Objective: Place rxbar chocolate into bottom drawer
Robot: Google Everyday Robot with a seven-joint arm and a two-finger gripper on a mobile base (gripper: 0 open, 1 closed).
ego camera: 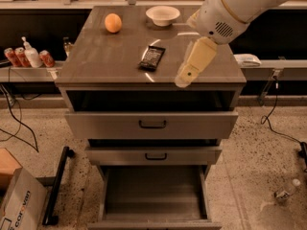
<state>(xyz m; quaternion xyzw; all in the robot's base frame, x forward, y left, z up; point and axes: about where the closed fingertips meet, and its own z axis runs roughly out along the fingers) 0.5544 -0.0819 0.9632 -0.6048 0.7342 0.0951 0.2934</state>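
The pincer (184, 79) hovers near the snack bar (152, 58), to its right, fully open. Closing off-centre could skid the flat bar across the counter (96, 56).

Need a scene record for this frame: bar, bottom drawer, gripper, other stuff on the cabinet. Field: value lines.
rxbar chocolate: lying flat near the middle of the cabinet top, not held
bottom drawer: pulled open, bare grey floor showing
gripper: over the top's front right, right of the bar, apart from it
others on top: orange back left, white bowl back centre
task state: bar not yet picked up
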